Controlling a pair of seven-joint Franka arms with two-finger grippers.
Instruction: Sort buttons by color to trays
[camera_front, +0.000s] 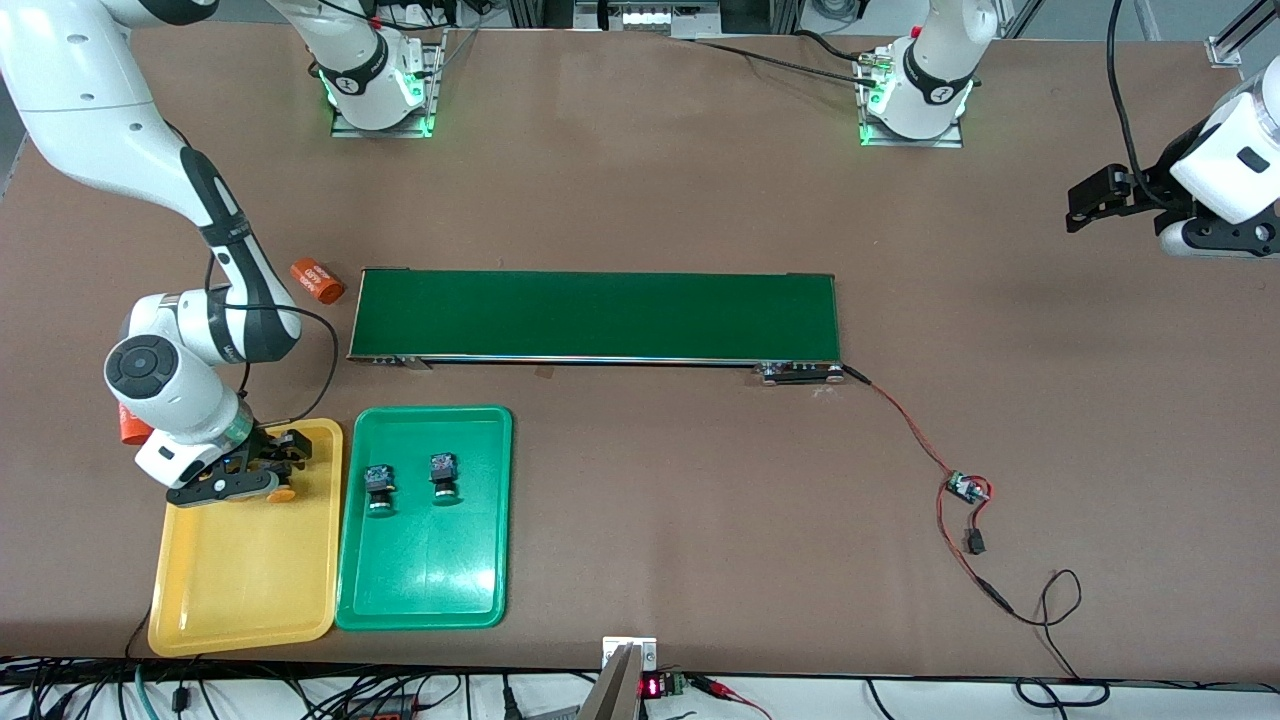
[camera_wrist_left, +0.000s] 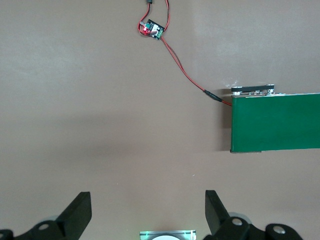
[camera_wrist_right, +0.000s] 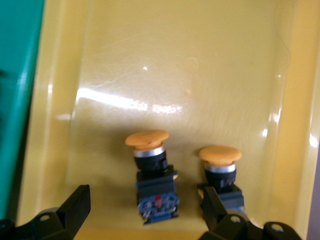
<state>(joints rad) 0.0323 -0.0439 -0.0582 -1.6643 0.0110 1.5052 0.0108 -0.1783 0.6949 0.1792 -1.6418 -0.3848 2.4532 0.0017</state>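
The front camera is looking down from high across the table (camera_front: 640, 200), facing both arm bases and taking in the whole scene. The left wrist camera is hovering well above the bare table, catching one end of the conveyor belt (camera_wrist_left: 275, 122) (the same belt (camera_front: 595, 315) is lying mid-table in the front view). The right wrist camera is sitting close over the yellow tray (camera_wrist_right: 180, 75), which the front view is also showing (camera_front: 240, 590).

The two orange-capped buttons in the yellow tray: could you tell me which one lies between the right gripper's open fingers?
The orange-capped button with its whole black-and-blue body showing; the other orange-capped button sits partly hidden by one finger.
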